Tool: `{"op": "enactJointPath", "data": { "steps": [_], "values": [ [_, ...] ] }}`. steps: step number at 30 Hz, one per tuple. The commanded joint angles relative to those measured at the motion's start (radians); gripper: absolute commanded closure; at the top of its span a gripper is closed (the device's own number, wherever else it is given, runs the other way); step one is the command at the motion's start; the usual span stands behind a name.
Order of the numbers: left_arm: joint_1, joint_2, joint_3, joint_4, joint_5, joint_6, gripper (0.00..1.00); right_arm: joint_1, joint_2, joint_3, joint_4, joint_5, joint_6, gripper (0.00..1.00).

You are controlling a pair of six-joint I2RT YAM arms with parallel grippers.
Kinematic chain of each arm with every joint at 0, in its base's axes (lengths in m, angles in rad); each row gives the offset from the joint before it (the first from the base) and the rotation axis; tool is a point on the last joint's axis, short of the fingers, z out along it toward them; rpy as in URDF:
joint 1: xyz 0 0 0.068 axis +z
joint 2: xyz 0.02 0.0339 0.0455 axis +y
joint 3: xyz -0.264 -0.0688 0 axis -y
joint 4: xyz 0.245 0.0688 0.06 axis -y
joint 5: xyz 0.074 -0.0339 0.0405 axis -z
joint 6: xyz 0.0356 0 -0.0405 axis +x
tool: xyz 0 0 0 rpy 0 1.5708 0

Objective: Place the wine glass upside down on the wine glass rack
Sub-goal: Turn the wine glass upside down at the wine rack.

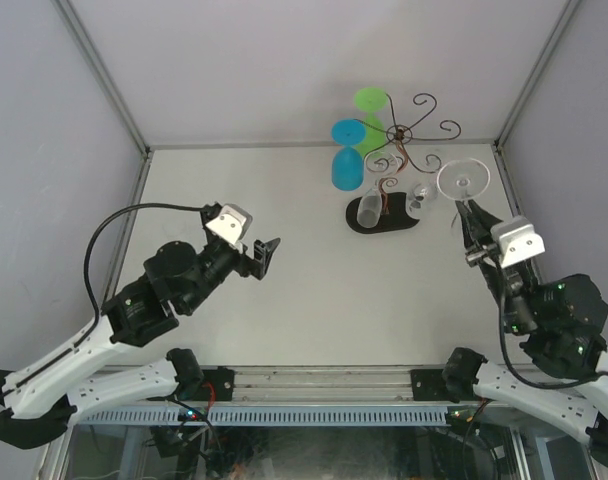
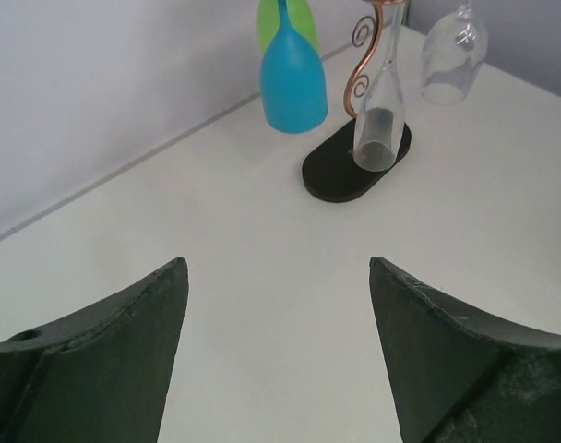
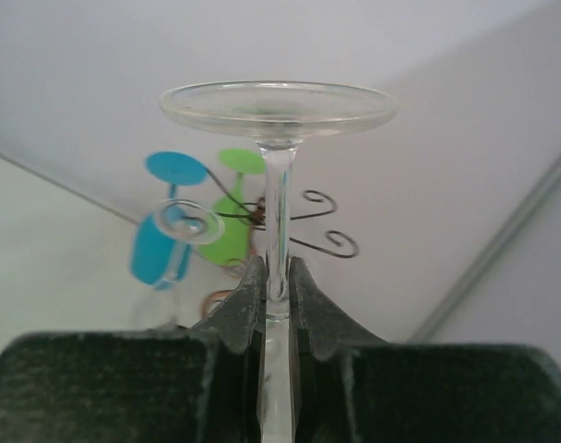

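The left tool (image 2: pixel 277 277) hovers over the bench (image 1: pixel 284 310), fingers spread wide and holding nothing. The right tool (image 3: pixel 278 277) pinches the stem of the clear wine glass (image 3: pixel 279 185) (foot up, bowl down) just right of the wine glass rack (image 1: pixel 399 133), where a flute (image 1: pixel 369 210), a blue glass (image 1: pixel 346 166) and a green glass (image 1: pixel 369 108) hang.

No text, label, brand, no. or sign can be read in any of the views.
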Motion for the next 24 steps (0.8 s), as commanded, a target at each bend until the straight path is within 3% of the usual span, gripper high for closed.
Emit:
{"op": "enactJointPath", "data": {
  "steps": [1,4,9,14,16,19,24],
  "values": [
    [0.026,0.008,-0.010,-0.016,-0.015,-0.034,0.17,-0.065,0.098,0.067,0.119,0.112,-0.223,1.00],
    [0.042,0.009,-0.008,-0.021,-0.013,-0.045,0.17,-0.203,0.164,0.111,0.117,0.015,-0.182,1.00],
    [0.083,0.017,-0.007,-0.025,0.029,-0.082,0.17,-0.649,0.295,0.181,0.027,-0.395,0.122,1.00],
    [0.092,0.025,-0.016,-0.031,0.031,-0.090,0.18,-1.069,0.431,0.167,0.141,-0.728,0.411,1.00],
    [0.092,0.029,-0.019,-0.031,0.039,-0.092,0.18,-1.184,0.472,0.135,0.251,-0.838,0.511,1.00],
    [0.097,0.044,-0.018,-0.029,0.054,-0.091,0.18,-1.267,0.518,0.063,0.429,-0.897,0.607,1.00],
    [0.130,0.074,-0.009,-0.034,0.089,-0.101,0.18,-1.308,0.631,0.048,0.548,-0.927,0.635,1.00]
  ]
}}
